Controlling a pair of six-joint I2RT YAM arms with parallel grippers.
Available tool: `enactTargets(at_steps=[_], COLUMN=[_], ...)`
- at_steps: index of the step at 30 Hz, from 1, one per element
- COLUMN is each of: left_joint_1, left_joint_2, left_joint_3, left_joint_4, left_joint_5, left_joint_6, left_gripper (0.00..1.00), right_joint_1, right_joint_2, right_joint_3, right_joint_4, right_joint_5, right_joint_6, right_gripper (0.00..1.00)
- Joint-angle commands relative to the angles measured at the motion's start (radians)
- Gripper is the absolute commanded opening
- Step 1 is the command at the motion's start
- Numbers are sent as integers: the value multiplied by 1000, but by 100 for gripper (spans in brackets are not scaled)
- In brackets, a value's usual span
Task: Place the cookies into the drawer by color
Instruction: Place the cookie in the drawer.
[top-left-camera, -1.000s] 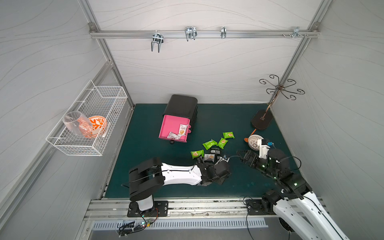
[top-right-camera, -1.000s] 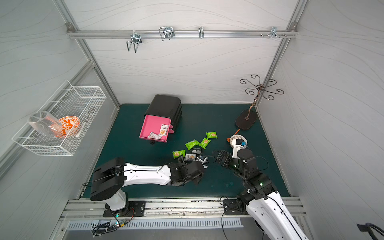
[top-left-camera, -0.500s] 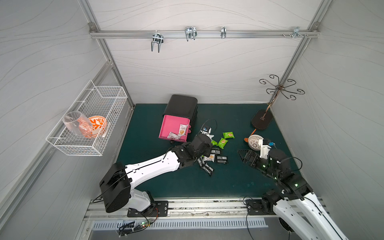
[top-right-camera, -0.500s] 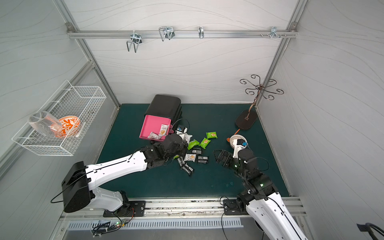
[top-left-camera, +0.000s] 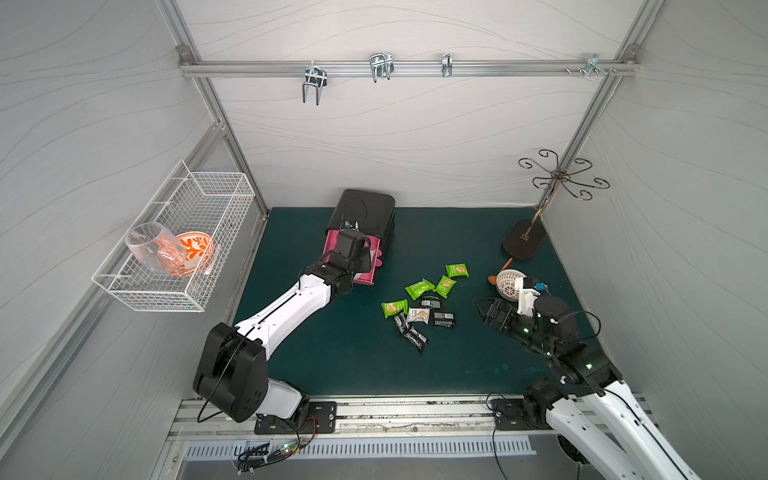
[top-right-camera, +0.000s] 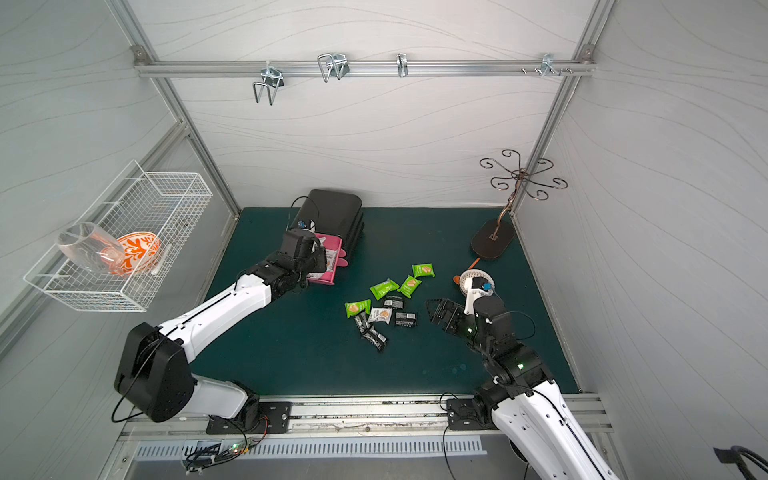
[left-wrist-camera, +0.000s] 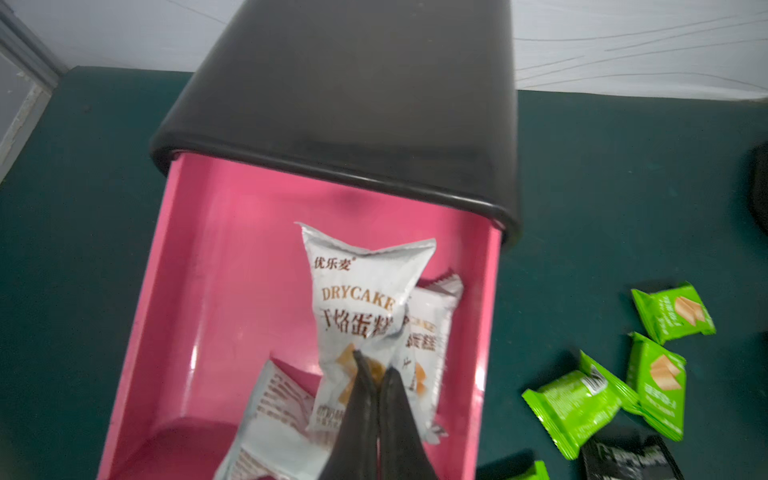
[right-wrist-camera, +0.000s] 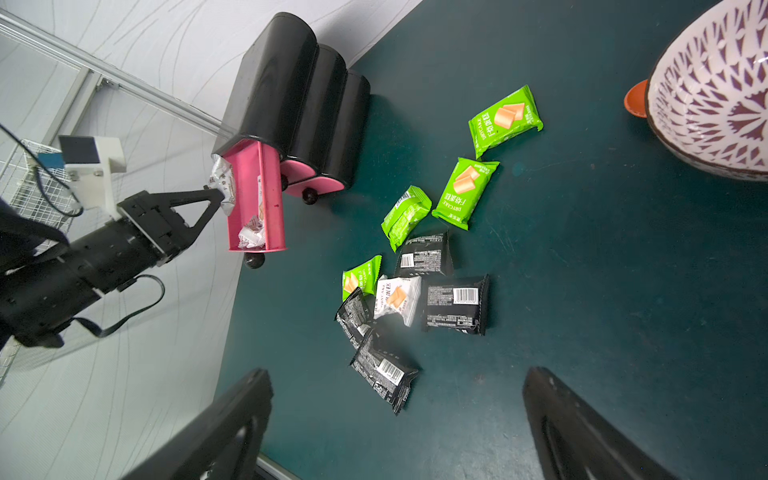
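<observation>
The drawer cabinet (top-left-camera: 368, 208) (top-right-camera: 334, 208) is black, and its top pink drawer (left-wrist-camera: 232, 291) (right-wrist-camera: 266, 195) is pulled out. My left gripper (left-wrist-camera: 376, 370) (right-wrist-camera: 220, 195) hangs over it, shut on a white cookie packet (left-wrist-camera: 357, 299) (right-wrist-camera: 220, 174). Two more white packets (left-wrist-camera: 430, 332) lie inside. On the mat lie several green cookies (top-left-camera: 419, 288) (top-right-camera: 384, 288) (right-wrist-camera: 465, 191), several black ones (top-left-camera: 444, 319) (right-wrist-camera: 455, 305) and one white one (top-left-camera: 417, 316) (right-wrist-camera: 397, 299). My right gripper (top-left-camera: 484, 311) (top-right-camera: 436, 309) (right-wrist-camera: 397, 376) is open and empty, just right of the pile.
A white patterned bowl with an orange spoon beside it sits behind my right gripper. A black hook stand (top-left-camera: 523, 245) stands at the back right. A wire basket (top-left-camera: 178, 249) with a glass and an orange bowl hangs on the left wall.
My left arm has swung from the pile back to the open top drawer, carrying a white packet. The right arm has stayed in place, open.
</observation>
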Motion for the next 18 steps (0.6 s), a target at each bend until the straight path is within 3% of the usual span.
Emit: enactTargets(at_steps=[1,5,7,12,18], left_joint_1=[44,71,72,71,17], left_joint_2=[45,88,82,-3,-150], left_joint_3=[57,83,88,60,11], left_joint_4=[13,9,4,14,13], left_joint_5=[55,111,128,165,176], left_joint_6=[-15,-6,-8,-26,-44], left_gripper=[0,0,13,27,28], right_joint_1=[2,2,2,2,2], right_joint_2=[-14,-29,-34,-36,-26], right_joint_3=[6,5,7,7,4], right_joint_4=[0,-13,-19,-20,-3], right_joint_5=[-8,-1,0,0,-10], right_joint_6=[-12,-12,-11,-5,-1], right_gripper=[99,99,99,99,99])
